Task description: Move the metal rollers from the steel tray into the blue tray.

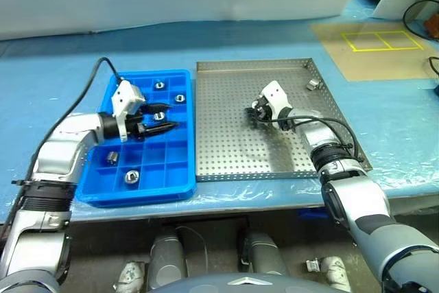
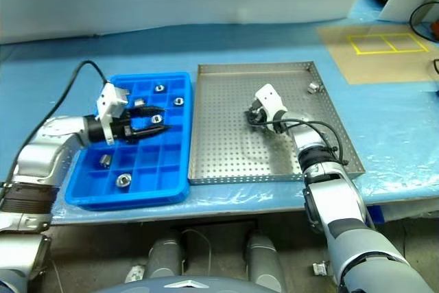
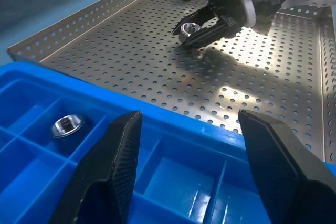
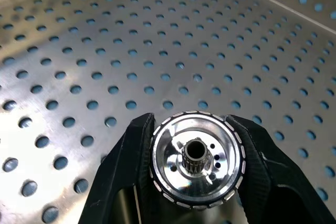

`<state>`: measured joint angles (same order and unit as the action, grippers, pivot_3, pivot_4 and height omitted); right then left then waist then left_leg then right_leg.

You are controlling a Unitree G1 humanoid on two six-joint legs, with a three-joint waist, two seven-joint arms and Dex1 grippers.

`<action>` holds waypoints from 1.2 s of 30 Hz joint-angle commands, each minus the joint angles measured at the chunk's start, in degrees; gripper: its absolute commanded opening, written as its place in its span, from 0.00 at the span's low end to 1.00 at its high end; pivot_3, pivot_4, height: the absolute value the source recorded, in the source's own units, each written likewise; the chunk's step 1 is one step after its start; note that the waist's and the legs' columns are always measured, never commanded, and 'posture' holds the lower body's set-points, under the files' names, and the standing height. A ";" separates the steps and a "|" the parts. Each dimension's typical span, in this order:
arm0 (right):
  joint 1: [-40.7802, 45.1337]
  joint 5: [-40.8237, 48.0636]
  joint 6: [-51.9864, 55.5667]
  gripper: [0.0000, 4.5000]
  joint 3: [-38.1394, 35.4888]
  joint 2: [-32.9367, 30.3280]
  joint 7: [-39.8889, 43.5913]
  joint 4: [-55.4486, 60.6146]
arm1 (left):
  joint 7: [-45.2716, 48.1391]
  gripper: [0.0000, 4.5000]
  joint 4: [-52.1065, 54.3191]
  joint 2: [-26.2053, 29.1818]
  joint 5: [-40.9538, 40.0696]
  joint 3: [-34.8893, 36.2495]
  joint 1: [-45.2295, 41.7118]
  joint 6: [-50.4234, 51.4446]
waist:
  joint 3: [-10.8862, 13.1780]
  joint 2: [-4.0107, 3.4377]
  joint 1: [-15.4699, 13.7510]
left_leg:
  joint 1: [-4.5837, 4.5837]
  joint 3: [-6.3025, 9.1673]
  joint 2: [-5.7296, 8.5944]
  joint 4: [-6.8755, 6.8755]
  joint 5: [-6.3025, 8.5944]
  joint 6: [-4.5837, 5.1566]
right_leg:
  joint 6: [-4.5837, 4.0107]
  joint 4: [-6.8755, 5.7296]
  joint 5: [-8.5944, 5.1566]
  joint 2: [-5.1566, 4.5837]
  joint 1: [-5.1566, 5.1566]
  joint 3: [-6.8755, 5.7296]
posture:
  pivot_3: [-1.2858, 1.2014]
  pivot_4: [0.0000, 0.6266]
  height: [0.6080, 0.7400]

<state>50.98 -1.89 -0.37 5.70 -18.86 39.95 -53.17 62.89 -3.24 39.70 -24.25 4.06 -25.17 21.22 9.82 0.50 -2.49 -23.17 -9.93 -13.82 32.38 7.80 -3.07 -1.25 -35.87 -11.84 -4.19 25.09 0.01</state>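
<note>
The steel tray (image 1: 226,145) lies in the middle of the table, with the blue tray (image 1: 154,195) directly to its left. My right gripper (image 1: 255,113) is low over the middle of the steel tray, shut on a metal roller (image 4: 197,158) that sits between its two fingers. Another roller (image 1: 313,84) lies near the steel tray's far right corner. Several rollers rest in the blue tray's compartments, one of them (image 3: 67,125) in the left wrist view. My left gripper (image 1: 164,117) hovers over the blue tray, open, with nothing between its fingers.
A blue cover lies over the table. A brown board with yellow taped squares (image 1: 374,46) sits at the back right, and cables (image 1: 422,15) lie at the far right edge. The table's front edge runs just below both trays.
</note>
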 commanded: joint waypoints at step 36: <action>3.14 0.23 1.12 0.38 15.54 24.91 19.90 9.59 | -12.46 0.69 27.65 7.33 -11.64 21.38 25.98 11.72 | 0.05 0.02 -3.33 | -0.04 0.09 -0.10 -0.45 0.00 -0.06 | -0.08 0.15 -0.11 0.00 0.10 -0.21 | 0.59 0.24 1.00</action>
<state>53.65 -1.51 2.37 21.17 5.27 60.60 -44.20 50.65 23.12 46.94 -34.95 25.02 1.49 33.66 9.87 0.52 -5.82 -23.21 -9.84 -13.92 31.93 7.79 -3.13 -1.33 -35.73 -11.95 -4.18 25.19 -0.20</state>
